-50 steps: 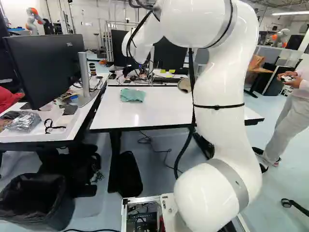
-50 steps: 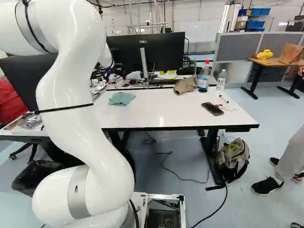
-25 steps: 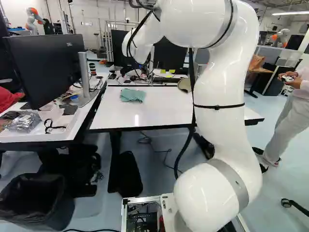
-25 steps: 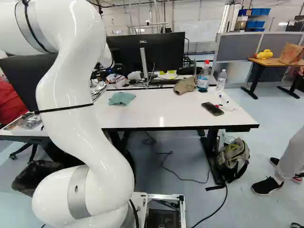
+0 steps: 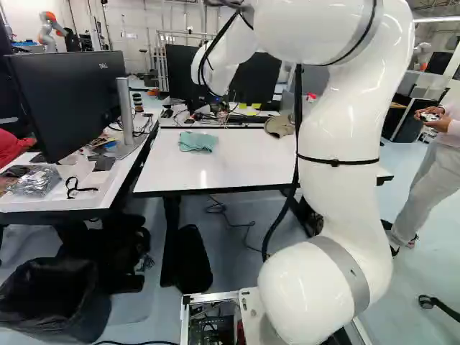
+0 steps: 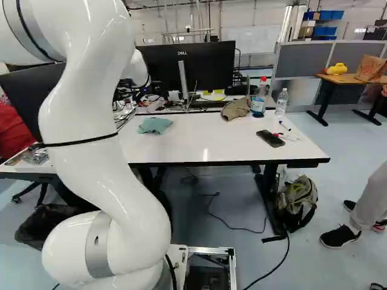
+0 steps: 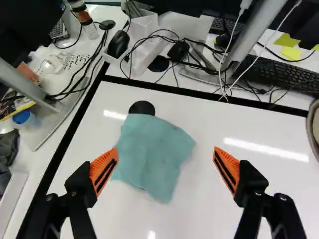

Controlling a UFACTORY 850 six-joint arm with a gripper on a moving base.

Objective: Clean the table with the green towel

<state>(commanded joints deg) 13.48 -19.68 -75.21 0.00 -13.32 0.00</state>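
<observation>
- Toward the far left corner of the worktop (image 6: 211, 142): green towel (image 5: 198, 141), lying rumpled, inward from the left edge; a black disc (image 7: 141, 107) adjoins its far side.
- Above the worktop, in the wrist view: claw (image 7: 166, 150), open wide, its orange-padded fingers well apart, the towel seen between and ahead of them.
- At the far edge, right part: tan fabric item (image 6: 236, 109); just beside it, red-capped bottle (image 6: 258, 101), upright. Clear bottle (image 6: 282, 103), upright, near the far right corner.
- Inward from the right edge: dark phone (image 6: 270, 138), flat.
</observation>
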